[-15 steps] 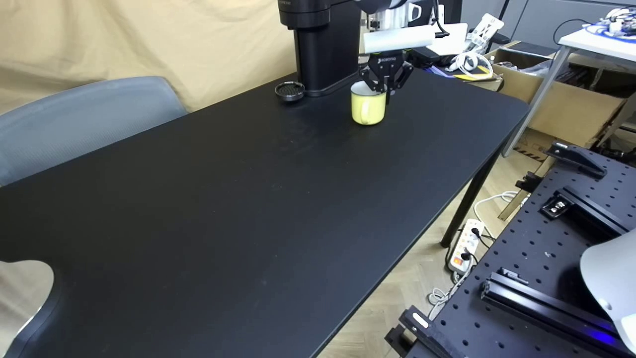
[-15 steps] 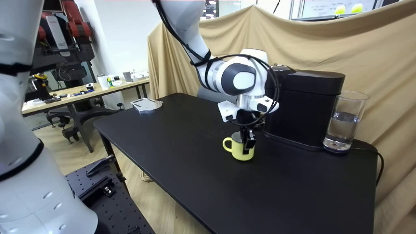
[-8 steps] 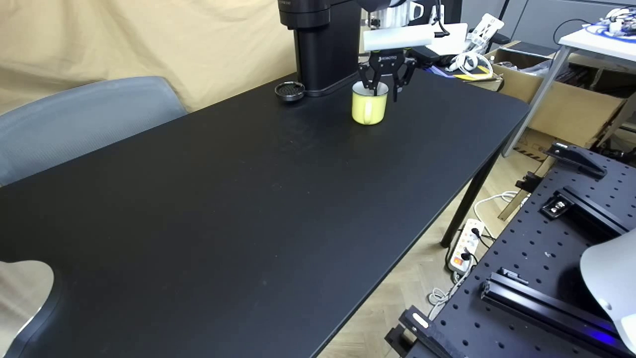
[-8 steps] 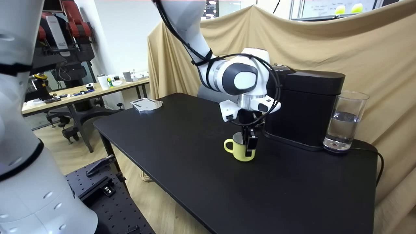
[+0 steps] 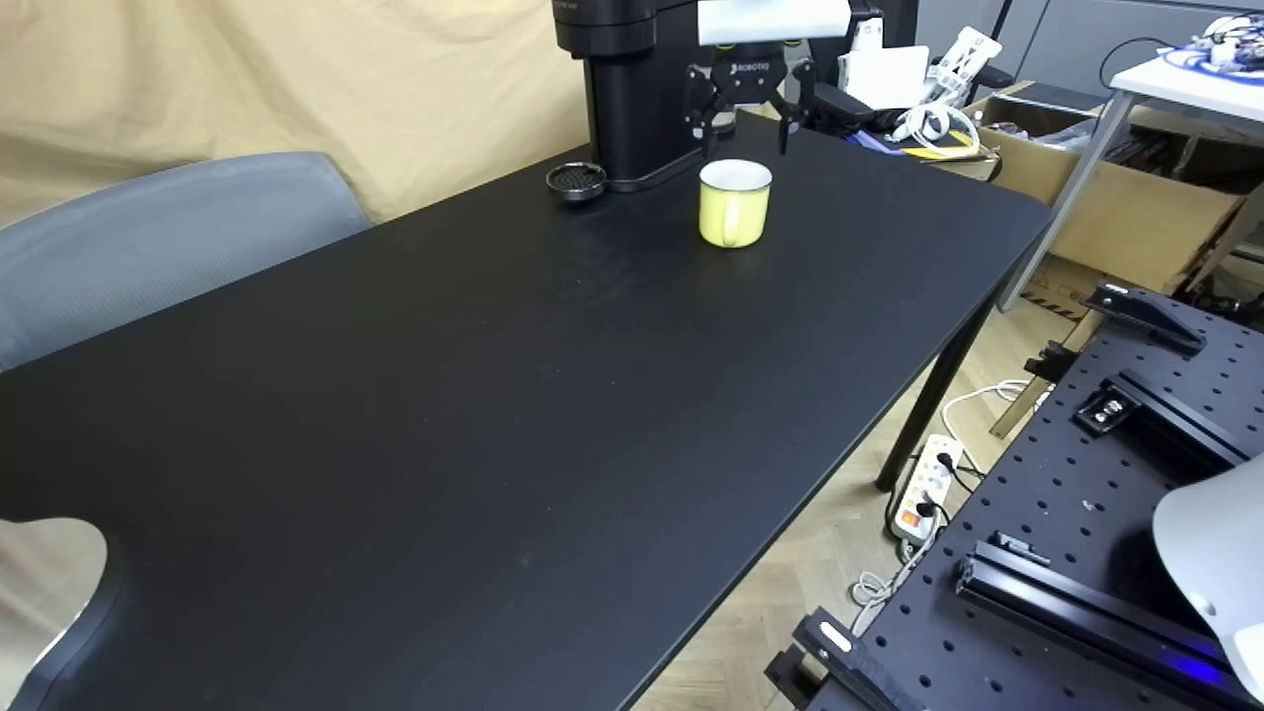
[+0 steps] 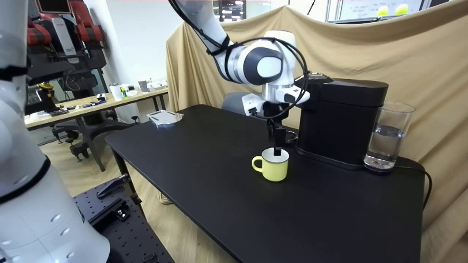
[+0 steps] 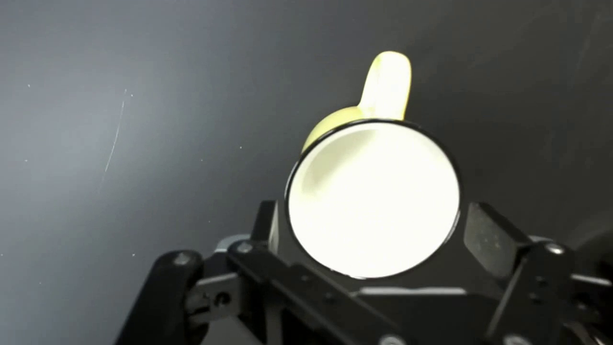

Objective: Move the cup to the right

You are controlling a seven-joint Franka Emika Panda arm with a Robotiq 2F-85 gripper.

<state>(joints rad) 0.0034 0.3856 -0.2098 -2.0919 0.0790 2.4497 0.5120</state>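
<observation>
Wrist view looks down into the yellow cup [image 7: 374, 191], its white inside glaring bright, its rim edged in black and its handle pointing toward the top of the picture. Two dark fingers [image 7: 489, 242] stand on either side of that rim, a thin dark strip showing between each and the cup; the jaws are spread wide and have hold of nothing. In both exterior views the cup stands upright on the black table [image 5: 444, 415], near the tall black machine [image 6: 340, 120] but apart from it. In an exterior view the gripper [image 5: 745, 143] points straight down, its tips well apart and higher in the picture than the cup's mouth. In an exterior view the white arm [image 6: 239, 65] comes in from the upper left, and one fingertip overlaps the cup's pale inside; at what height, I cannot tell. Just beside the machine's foot lies a small dark round piece [image 5: 576, 180] with a perforated top, and at its other side stands a clear vessel [image 6: 389, 140] partly filled with liquid. A grey-blue chair back [image 5: 188, 242] rises beyond the table's long edge, before a beige cloth [image 5: 326, 79]; on the floor lies a white power strip [image 5: 925, 489].
</observation>
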